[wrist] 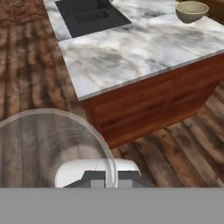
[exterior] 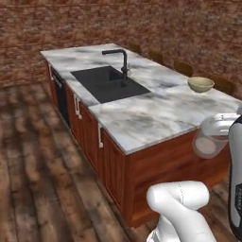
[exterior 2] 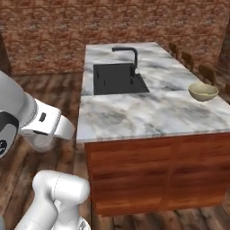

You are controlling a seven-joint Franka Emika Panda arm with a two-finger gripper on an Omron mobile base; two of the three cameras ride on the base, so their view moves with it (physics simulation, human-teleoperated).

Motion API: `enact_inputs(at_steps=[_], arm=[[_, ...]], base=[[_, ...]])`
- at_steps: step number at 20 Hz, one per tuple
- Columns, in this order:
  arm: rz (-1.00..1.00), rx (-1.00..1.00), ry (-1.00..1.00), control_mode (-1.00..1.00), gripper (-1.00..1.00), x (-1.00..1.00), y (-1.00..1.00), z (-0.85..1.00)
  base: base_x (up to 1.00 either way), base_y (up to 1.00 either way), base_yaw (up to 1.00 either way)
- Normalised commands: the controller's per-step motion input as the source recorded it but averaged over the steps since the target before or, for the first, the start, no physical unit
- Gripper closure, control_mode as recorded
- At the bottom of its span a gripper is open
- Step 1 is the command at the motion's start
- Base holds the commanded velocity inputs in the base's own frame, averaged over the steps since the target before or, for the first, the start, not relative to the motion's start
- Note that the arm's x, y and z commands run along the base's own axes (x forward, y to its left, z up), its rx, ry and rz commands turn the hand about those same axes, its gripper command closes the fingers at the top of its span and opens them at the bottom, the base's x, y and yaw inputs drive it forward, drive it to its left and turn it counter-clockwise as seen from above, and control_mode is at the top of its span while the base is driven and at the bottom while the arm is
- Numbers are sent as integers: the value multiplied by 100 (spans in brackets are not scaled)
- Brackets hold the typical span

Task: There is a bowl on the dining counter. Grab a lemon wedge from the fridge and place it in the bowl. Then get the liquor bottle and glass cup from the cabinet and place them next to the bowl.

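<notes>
Claw seemingly pinches glass cup rim, well short of bowl

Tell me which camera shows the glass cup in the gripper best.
The hand view: the glass cup looms large, its rim clamped in the shut gripper. The left base view shows it smaller beside the arm; the right base view shows little of it under the hand.

No readable text, labels, brands, numbers or signs anywhere. Marble desk top is plain veining, wood cabinet fronts blank, brick wall unmarked, bowl plain, glass cup clear and unprinted (small dark marks on the robot arm are too blurred to read).
</notes>
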Motion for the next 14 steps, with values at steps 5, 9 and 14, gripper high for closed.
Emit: enact_inputs(at_steps=[5,9,14], arm=[[0,0,0,100,100,0,0,0],[0,0,0,100,100,0,0,0],[0,0,0,100,100,0,0,0]], base=[[78,-99,0],[68,-100,0],[59,-100,0]])
